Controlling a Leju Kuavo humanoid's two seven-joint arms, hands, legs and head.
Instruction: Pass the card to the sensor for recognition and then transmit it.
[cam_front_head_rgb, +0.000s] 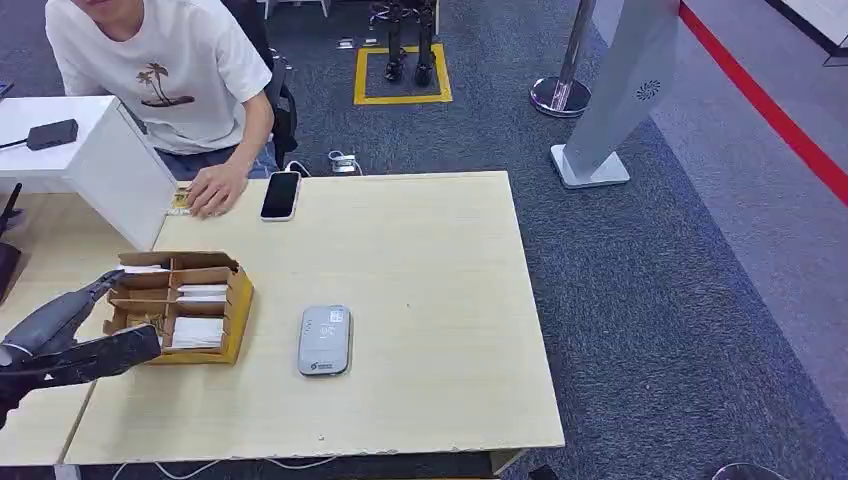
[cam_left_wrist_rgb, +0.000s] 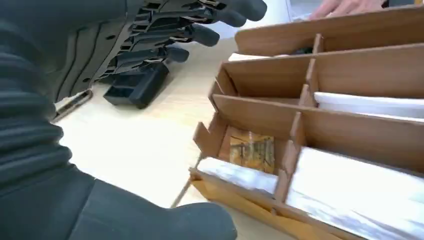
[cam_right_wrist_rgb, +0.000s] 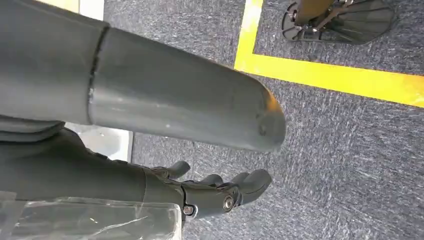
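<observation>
Left hand (cam_front_head_rgb: 75, 335) fingers (cam_left_wrist_rgb: 200, 35) spread, empty; steer to 3 o'clock into the box (cam_front_head_rgb: 236, 312), pinch one card (cam_front_head_rgb: 197, 332).

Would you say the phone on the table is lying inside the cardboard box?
No, the phone lies on the bare table near the person's hand, apart from the cardboard box.

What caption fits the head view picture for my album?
Robot's left hand reaches toward a cardboard card box beside the grey sensor.
</observation>
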